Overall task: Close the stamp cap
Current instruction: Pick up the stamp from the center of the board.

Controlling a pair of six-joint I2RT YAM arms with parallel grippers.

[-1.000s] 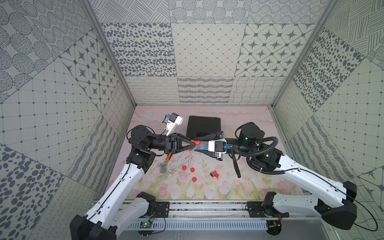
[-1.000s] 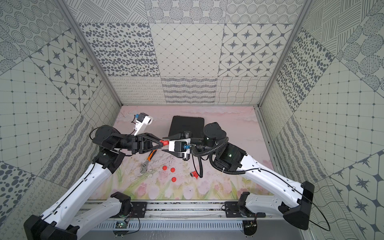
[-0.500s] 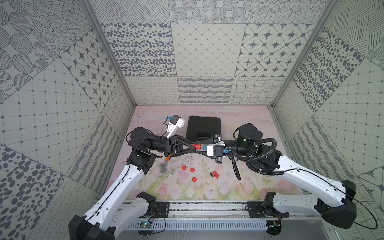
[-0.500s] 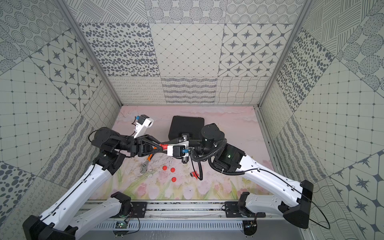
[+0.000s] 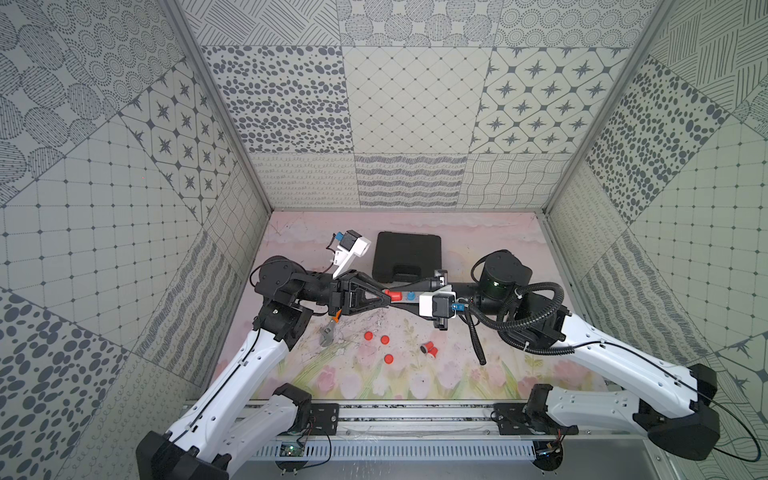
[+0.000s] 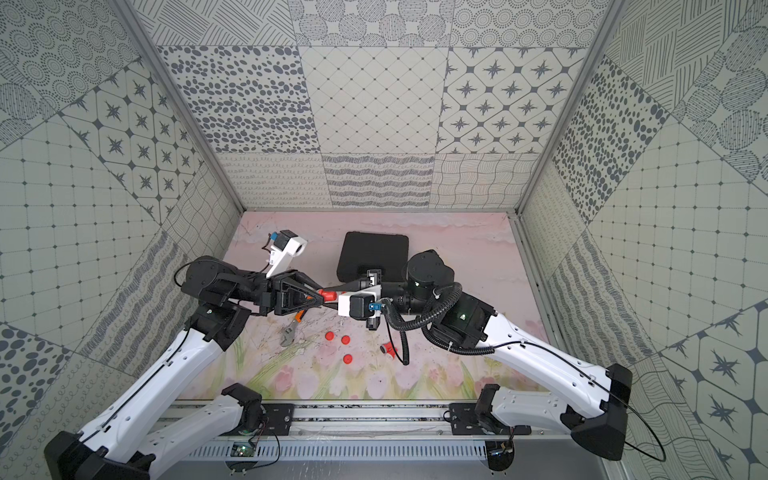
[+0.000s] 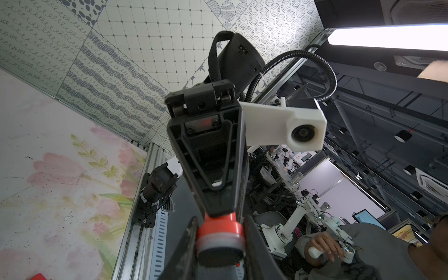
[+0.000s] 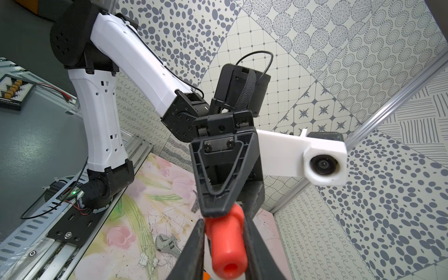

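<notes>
**Red stamp held in my left gripper, my right closing around it, in mid-air**

At left centre of both top views my left gripper (image 7: 221,244) reaches in level. Its fingers (image 7: 188,244) are clamped on the wide end of the stamp (image 5: 393,296). The stamp hangs mid-frame above the flowered mat (image 5: 478,237), just below the black case (image 5: 406,257). In the left wrist view that end shows a red collar, a cloudy translucent band, then a flat dark face. Whether that face is a fitted cap or the bare pad I cannot tell. From the right my right gripper (image 8: 224,244) meets it nose to nose. Its fingers (image 8: 194,242) stand part open on either side of the narrow red handle, which ends in a small hole.

I judge the stamp light, stiff moulded plastic, smooth and round, so it could roll or slide in a pinch. I would hold it across the handle's waist and the collar, never on the dark face.

Lower on the mat, left to right, lie an adjustable wrench (image 5: 326,336), three flat red discs (image 5: 385,339) that are likely spare caps, and a second stamp (image 5: 429,348).
</notes>
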